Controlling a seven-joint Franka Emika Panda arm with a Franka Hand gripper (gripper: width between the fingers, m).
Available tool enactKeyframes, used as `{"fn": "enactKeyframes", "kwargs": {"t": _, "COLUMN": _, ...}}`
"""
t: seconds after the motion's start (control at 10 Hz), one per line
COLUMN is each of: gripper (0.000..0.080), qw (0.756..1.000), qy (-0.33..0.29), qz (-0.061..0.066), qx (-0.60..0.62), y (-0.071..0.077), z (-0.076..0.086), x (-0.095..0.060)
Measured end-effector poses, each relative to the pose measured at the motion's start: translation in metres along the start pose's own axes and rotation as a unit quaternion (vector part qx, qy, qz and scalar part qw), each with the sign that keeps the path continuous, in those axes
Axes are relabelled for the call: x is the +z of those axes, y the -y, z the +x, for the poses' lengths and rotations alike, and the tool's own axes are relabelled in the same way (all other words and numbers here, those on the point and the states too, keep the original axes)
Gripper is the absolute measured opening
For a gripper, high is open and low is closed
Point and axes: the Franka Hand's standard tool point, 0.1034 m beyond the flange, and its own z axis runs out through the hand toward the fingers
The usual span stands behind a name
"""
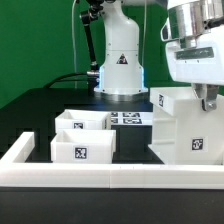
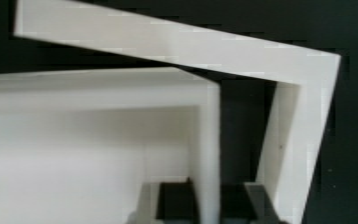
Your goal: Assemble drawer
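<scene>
The drawer's tall white casing [image 1: 185,125] stands on the black table at the exterior view's right, with a square tag on its front. My gripper [image 1: 207,100] comes down on the casing's top edge. In the wrist view one thin white casing wall [image 2: 208,130] runs between my dark fingers [image 2: 172,203], and both pads lie against it, so my gripper [image 2: 204,205] is shut on that wall. Two small open-top drawer boxes stand at the exterior view's left, one behind [image 1: 82,121] and one in front [image 1: 82,149], each with a tag.
A low white border wall [image 1: 110,176] runs along the table's front and turns back at the left. The marker board [image 1: 128,118] lies flat between the boxes and the casing. The robot's base [image 1: 120,70] stands behind it.
</scene>
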Motion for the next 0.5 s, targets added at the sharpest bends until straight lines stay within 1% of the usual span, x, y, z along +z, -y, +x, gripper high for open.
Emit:
{"fn": "enactKeyframes", "kwargs": {"t": 0.3, "gripper": 0.0042, "qw": 1.000, "qy": 0.003, "qz": 0.003, "qx": 0.016, "y": 0.010, "z": 0.003, "x": 0.001}}
{"fn": "enactKeyframes", "kwargs": {"t": 0.5, "gripper": 0.0042, "qw": 1.000, "qy": 0.008, "qz": 0.000, "qx": 0.013, "y": 0.023, "z": 0.004, "x": 0.002}}
